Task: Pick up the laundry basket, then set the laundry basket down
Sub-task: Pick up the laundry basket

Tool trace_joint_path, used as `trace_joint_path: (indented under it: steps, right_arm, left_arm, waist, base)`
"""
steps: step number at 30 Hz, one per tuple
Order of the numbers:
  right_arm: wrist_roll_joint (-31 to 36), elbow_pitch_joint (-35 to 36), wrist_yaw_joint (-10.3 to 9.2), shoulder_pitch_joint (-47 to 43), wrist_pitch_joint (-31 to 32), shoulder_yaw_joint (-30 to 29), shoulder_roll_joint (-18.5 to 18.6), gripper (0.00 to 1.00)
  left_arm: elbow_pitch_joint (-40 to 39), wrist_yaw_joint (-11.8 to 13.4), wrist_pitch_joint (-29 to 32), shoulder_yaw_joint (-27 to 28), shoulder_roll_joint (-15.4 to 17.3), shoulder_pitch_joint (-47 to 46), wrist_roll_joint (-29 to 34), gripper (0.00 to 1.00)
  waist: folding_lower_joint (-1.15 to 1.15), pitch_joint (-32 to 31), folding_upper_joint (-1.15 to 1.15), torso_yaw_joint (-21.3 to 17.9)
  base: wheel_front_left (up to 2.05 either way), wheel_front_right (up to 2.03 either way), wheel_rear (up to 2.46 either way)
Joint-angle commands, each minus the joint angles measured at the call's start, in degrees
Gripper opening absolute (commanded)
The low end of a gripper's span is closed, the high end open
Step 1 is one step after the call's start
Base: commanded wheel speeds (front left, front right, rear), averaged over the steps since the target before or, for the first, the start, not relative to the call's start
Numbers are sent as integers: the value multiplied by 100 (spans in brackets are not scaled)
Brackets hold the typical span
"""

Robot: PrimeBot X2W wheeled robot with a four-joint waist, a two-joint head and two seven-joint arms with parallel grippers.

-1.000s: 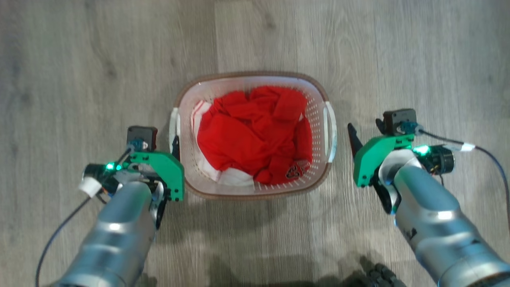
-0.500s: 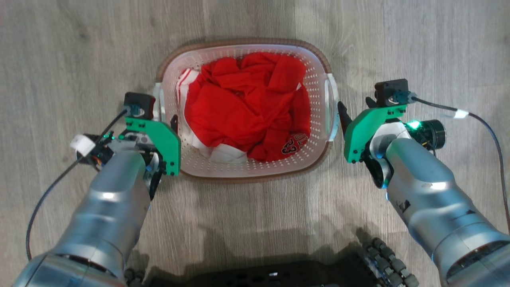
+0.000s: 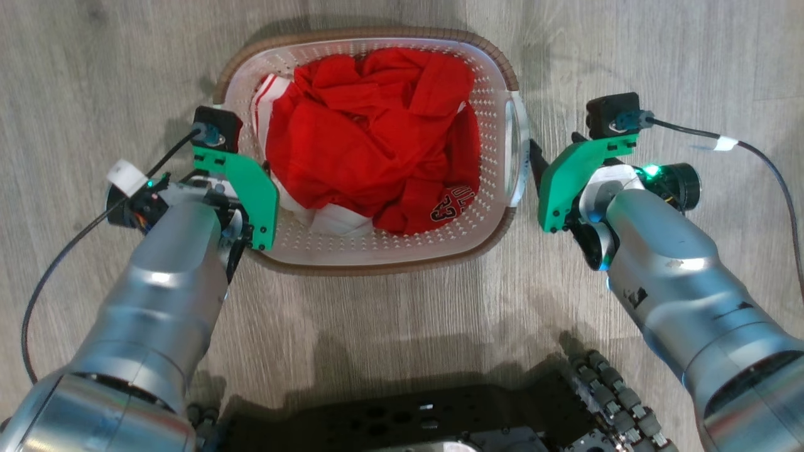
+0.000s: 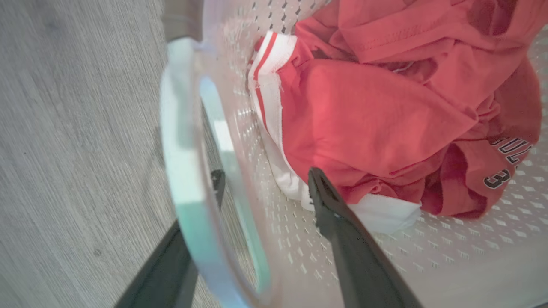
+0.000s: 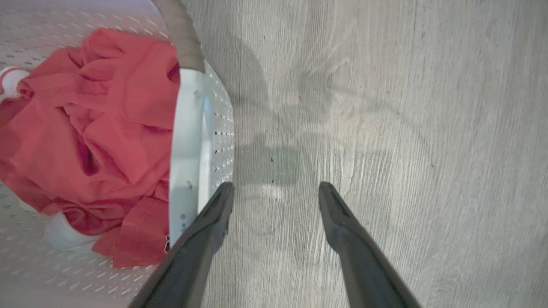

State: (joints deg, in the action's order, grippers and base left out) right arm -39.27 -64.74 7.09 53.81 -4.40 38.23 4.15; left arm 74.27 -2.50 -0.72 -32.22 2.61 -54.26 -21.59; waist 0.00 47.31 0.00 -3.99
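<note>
Head view: the laundry basket (image 3: 377, 267) stands on the grey wooden floor (image 3: 402, 326) ahead of my dark wheeled base (image 3: 408, 420); it is heaped with red clothes (image 3: 370, 132), with some white cloth (image 3: 333, 220) showing under them. My left gripper (image 3: 260, 172) is at the basket's left side, one dark fingertip poking up just inside the wall, the rest hidden under its green bracket; my right gripper (image 3: 554, 150) sits just outside the basket's right handle (image 3: 512, 144), its near finger close beside it.

Left wrist view: the left gripper (image 4: 266, 174) is spread wide and straddles the basket's left handle (image 4: 184, 162); one finger (image 4: 171, 265) runs outside the basket under the pale handle loop, the other finger (image 4: 342, 231) reaches inside along the perforated wall, its tip next to the white cloth (image 4: 385, 211) below the red clothes (image 4: 364, 111); the jaws have not closed on the handle, and I cannot tell whether either finger touches it.

Right wrist view: the right gripper (image 5: 276, 186) is open with only bare floor (image 5: 406, 128) between its fingers; it holds nothing; the finger nearer the basket (image 5: 201, 244) lies right along the outside of the right handle (image 5: 184, 141), contact unclear; the brown rim band (image 5: 182, 34) curves away above the handle, and the red clothes (image 5: 85, 141) lie inside.
</note>
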Motion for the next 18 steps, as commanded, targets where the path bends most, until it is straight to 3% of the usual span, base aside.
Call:
trace_joint_path:
  steps: [1,18]
  right_arm:
    - [-103,54,40,-88,41,169,-120,100]
    - [-670,164,40,-56,-395,743,-125,100]
  left_arm:
    - [-35,43,23,58,185,-11,47,100]
    - [-32,104,69,-33,215,145,-49,100]
  waist:
    - [0,71,0,0]
    - [0,-156,0,-111]
  base:
    - [0,0,0]
    - [0,0,0]
